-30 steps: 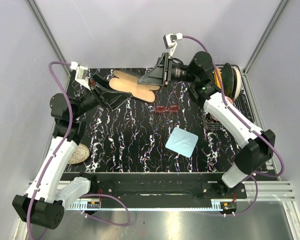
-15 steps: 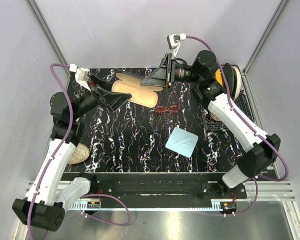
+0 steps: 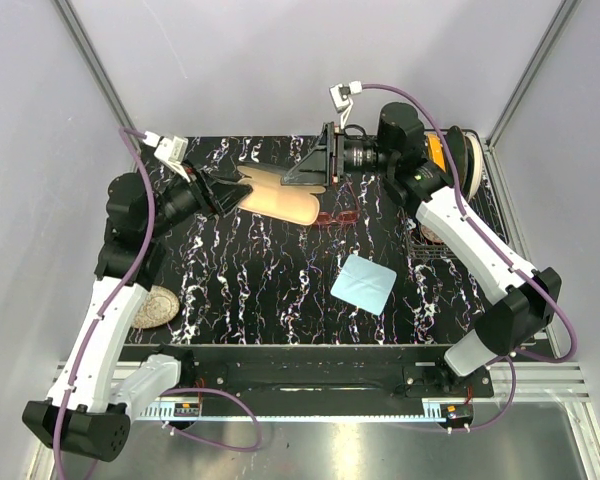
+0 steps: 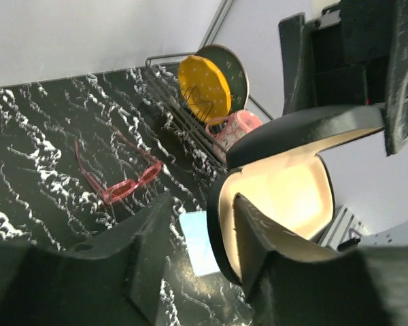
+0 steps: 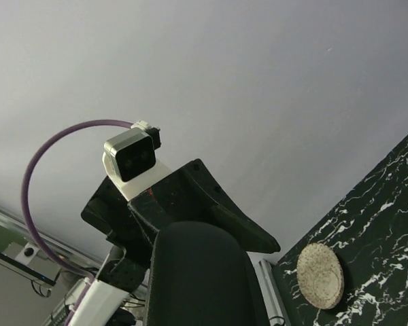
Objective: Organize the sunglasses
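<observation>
Black, white-veined table (image 3: 260,290) lies under both arms. Left pincer (image 4: 204,207) is closing on the lower rim of the open case (image 4: 285,197), which is black outside and cream inside. Right pincer (image 3: 305,172) clamps its upper lid. Only the left wrist view shows the rim between the fingers; the right wrist view shows just the case's dark back. Sunglasses (image 4: 126,182), thin pink frame with arms unfolded, lie on the table near the dish rack (image 4: 177,102), apart from the case.

Top camera looks down on the table (image 3: 260,280); 2 wrist cameras closely face the shared case (image 4: 279,197).
</observation>
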Robot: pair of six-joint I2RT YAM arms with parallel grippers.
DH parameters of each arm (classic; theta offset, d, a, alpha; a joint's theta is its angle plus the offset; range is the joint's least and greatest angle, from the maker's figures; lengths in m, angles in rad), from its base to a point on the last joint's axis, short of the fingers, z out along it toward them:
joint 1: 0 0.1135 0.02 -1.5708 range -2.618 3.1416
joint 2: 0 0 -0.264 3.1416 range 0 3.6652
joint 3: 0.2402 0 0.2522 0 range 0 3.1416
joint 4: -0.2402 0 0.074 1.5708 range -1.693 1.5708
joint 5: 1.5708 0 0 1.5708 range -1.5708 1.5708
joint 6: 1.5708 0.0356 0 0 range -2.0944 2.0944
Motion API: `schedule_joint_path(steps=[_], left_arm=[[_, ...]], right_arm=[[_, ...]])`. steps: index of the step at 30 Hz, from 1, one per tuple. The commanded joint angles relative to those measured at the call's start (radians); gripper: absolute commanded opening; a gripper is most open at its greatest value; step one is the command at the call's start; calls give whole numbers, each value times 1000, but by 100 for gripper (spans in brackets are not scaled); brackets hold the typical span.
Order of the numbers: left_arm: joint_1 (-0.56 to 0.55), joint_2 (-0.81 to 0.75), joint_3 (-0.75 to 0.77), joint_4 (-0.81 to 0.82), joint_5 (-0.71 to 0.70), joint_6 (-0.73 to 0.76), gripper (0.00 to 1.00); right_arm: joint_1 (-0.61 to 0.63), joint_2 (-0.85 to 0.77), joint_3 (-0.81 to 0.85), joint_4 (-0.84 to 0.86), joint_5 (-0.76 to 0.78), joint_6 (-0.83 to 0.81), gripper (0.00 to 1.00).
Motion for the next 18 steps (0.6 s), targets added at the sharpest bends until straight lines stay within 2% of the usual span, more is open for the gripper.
schedule_joint_path(steps=[1,2,3,5,6,7,8,9,10,11,14,15,18], left_arm=[[5,12,17,-76,-3,49,39],[5,12,3,-75,-5,46,34],[5,12,-3,-73,-8,43,24],[5,12,-17,-64,0,38,15],[5,17,-21,-64,-1,35,6],[5,21,-26,-64,-4,34,1],[5,24,-26,-73,-27,19,0],[5,36,-27,-81,-43,8,0],[3,46,-23,-92,-60,0,0],[5,58,-18,-127,-93,-11,0],[5,119,-4,-191,-177,-44,0],[6,151,-4,-202,-193,-55,0],[13,224,-1,-250,-257,-95,0]], right_arm=[[4,-26,5,-8,13,-118,0],[3,-26,4,-16,15,-132,0],[1,-23,2,-27,13,-153,0],[3,-11,-5,-31,13,-161,0],[3,-6,-9,-34,15,-170,0],[3,-3,-21,-36,27,-172,1],[3,3,-28,-38,38,-178,14],[3,5,-38,-39,53,-189,35],[3,-1,-63,-45,129,-198,64],[3,-8,-82,-50,180,-205,75],[3,-38,-134,-64,363,-267,98],[4,-46,-140,-91,454,-296,100],[1,-70,-140,-183,585,-360,100]])
